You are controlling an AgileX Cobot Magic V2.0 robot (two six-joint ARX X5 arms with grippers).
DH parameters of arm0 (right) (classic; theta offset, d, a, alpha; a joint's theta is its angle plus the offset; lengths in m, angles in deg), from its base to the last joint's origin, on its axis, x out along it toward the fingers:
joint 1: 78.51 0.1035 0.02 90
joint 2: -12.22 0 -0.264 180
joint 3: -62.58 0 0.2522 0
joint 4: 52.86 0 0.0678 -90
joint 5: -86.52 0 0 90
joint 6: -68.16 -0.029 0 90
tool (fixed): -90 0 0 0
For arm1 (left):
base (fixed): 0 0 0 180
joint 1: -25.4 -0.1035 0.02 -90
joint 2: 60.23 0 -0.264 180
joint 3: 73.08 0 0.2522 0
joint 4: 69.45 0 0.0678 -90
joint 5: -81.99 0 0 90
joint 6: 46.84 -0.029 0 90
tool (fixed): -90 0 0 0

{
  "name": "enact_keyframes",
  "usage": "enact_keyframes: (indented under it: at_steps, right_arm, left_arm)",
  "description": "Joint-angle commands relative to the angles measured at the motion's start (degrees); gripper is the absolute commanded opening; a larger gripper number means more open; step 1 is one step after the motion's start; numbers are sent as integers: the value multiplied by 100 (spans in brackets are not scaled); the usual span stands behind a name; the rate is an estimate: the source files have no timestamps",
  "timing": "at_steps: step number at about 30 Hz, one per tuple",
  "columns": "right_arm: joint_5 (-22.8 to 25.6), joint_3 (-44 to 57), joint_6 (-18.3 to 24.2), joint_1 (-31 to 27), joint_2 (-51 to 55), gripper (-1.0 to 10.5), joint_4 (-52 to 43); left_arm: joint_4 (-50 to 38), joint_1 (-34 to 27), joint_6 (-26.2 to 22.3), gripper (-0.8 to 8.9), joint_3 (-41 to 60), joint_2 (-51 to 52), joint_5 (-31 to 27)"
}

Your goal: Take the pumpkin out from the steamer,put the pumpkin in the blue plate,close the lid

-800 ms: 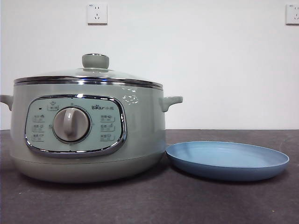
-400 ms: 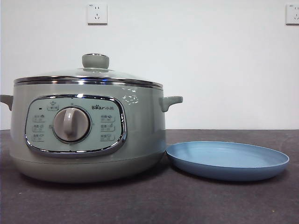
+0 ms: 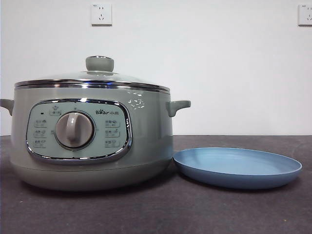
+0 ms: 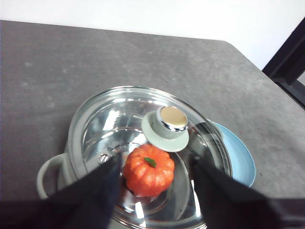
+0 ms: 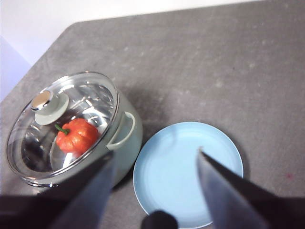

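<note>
The sage-green steamer point(image 3: 92, 136) stands at the left of the front view with its glass lid point(image 3: 92, 78) shut on it. The blue plate point(image 3: 237, 167) lies empty just to its right. Through the lid point(image 4: 119, 124) the left wrist view shows the orange pumpkin point(image 4: 148, 171) inside the pot; the right wrist view shows the pumpkin point(image 5: 76, 135) too. My left gripper point(image 4: 155, 167) hangs open high above the lid's knob point(image 4: 166, 129). My right gripper point(image 5: 157, 162) hangs open high above the plate point(image 5: 188, 174). Neither arm shows in the front view.
The dark grey table point(image 3: 156, 209) runs in front of the pot and plate. Its cut corner and edge show in the wrist views point(image 4: 248, 57). A white wall with two sockets point(image 3: 101, 13) stands behind.
</note>
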State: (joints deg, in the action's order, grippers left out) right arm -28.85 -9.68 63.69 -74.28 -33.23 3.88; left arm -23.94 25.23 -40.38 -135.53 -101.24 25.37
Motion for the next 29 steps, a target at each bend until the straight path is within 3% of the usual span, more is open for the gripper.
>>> enact_keyframes:
  at_steps: [1, 12, 22, 29]
  right_arm:
    - [-15, -9, 46, 9, -20, 378, -4]
    - [-22, -9, 2, 9, -31, 378, 0]
    - [-17, -9, 4, 9, -55, 378, 33]
    - [-15, -9, 9, 9, -136, 378, 144]
  left_arm:
    - [-81, 98, -20, 408, -24, 11, -2]
    - [48, 778, -81, 407, -946, -920, -363]
    - [586, 2061, -529, 408, -2302, -2420, -1738]
    - [573, 2588, -673, 408, -2575, -3300, -2424]
